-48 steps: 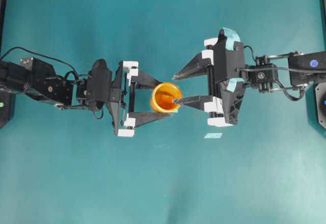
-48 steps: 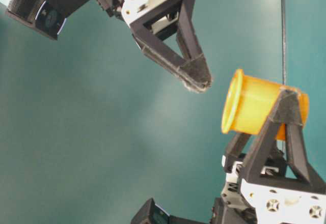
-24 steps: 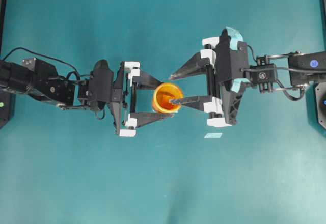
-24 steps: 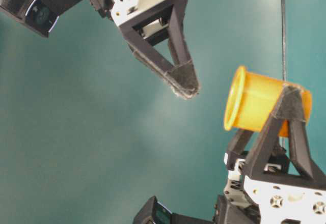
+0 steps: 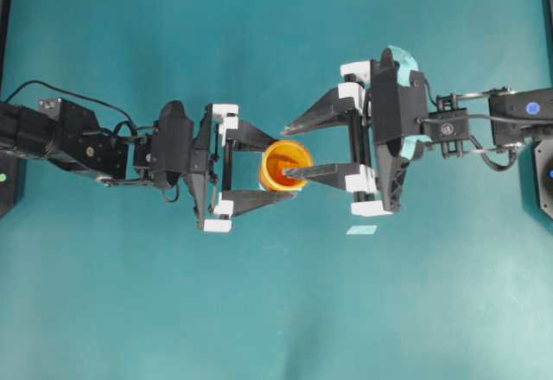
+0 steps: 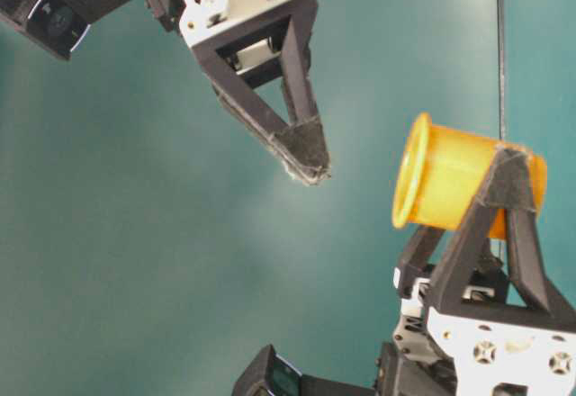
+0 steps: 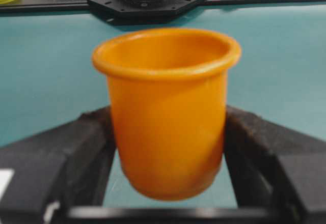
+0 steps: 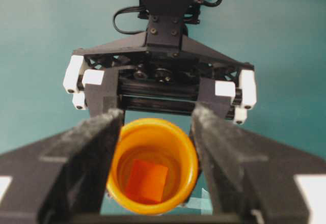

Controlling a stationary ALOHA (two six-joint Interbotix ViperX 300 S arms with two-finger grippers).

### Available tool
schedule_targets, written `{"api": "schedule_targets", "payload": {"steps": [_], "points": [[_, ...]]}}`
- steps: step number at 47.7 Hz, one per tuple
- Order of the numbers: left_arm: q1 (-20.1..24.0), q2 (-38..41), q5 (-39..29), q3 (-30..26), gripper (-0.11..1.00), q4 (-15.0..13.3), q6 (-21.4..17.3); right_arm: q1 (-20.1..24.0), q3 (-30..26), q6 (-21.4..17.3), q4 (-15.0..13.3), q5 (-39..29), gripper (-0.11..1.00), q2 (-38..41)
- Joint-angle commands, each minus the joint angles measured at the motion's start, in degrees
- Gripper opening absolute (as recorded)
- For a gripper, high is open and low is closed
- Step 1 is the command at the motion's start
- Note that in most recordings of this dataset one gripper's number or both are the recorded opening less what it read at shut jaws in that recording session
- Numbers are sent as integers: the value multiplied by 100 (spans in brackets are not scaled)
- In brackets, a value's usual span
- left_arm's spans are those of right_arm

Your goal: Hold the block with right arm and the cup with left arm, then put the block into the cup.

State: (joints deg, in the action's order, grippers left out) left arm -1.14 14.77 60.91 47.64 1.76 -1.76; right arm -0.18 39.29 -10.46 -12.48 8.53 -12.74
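the cup [image 5: 285,165] is clamped upright, mouth upward, by the left gripper [image 5: 259,167]; the block [image 8: 146,181] is seen inside it, the right gripper [image 5: 289,148] spread wide above it, a tape strip [image 5: 362,230] lying nearby.

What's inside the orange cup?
The small orange block lies on the bottom of the cup, which the left gripper holds. The bottom underneath the block is covered, so that part cannot be seen.

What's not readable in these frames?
- Block: shows only in the right wrist and overhead views; the cup wall hides it at table level.
- Left gripper fingertips: the cup covers them in the left wrist view.
- Objects along the top edge of the left wrist view: cropped, unidentifiable.
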Motion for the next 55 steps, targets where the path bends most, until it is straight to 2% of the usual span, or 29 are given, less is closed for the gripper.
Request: {"api": "schedule_targets", "payload": {"steps": [1,26,55], "points": [[-18,-62,44,-105,62,-18,9,9,-123,0,-35,79,61,-158],[-18,-26,-466,-290,62,-18,26,9,-123,0,-114,149,61,-149],[-114,-26,-475,-264,62,-9,26,9,-132,-26,-123,132,61,-158]]}}
